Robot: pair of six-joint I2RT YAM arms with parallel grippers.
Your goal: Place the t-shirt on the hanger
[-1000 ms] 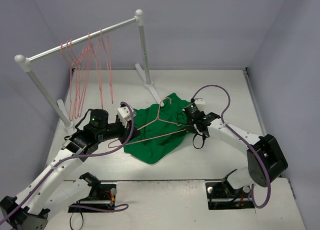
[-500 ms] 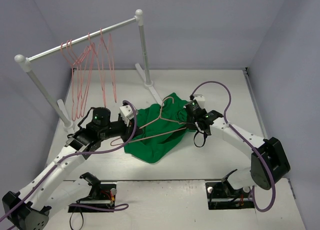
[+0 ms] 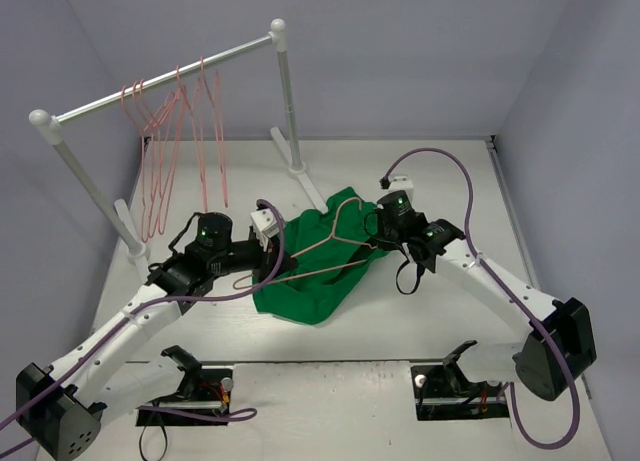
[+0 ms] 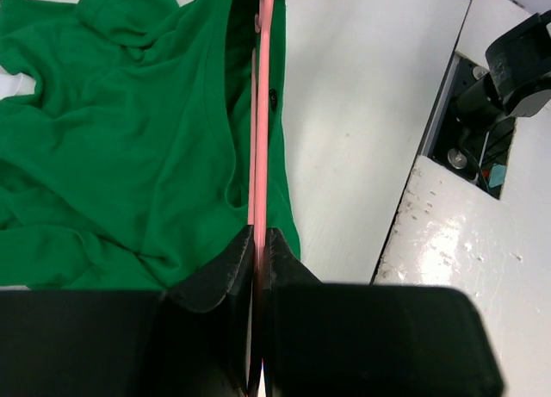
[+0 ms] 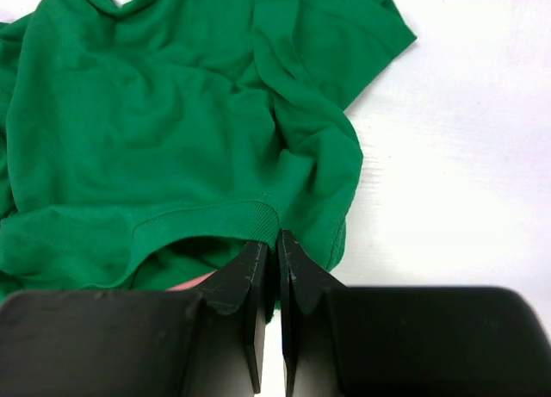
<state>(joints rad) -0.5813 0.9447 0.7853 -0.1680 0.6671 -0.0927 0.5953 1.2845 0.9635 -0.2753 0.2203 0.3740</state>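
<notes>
The bright green t-shirt [image 3: 318,271] lies crumpled on the table between the arms. A pink-red wire hanger [image 3: 320,243] is held above it, hook toward the back. My left gripper [image 3: 272,264] is shut on the hanger's left end; in the left wrist view the pink wire [image 4: 262,113] runs straight out from between the jaws [image 4: 258,246] over the t-shirt [image 4: 120,147]. My right gripper [image 3: 378,239] is shut on the t-shirt's ribbed collar edge [image 5: 215,220] at the shirt's right side; its closed jaws [image 5: 275,242] pinch the fabric, with a bit of pink wire just left of them.
A white rack [image 3: 160,86] with round knobs stands at the back left, with several more pink hangers [image 3: 175,146] on it. Its right post [image 3: 287,101] stands just behind the t-shirt. Grey walls close in the table on three sides.
The left gripper has shifted slightly right and the right one has risen, carrying the hanger and the collar with them. The t-shirt's right side has been lifted at the hanger's right end.
</notes>
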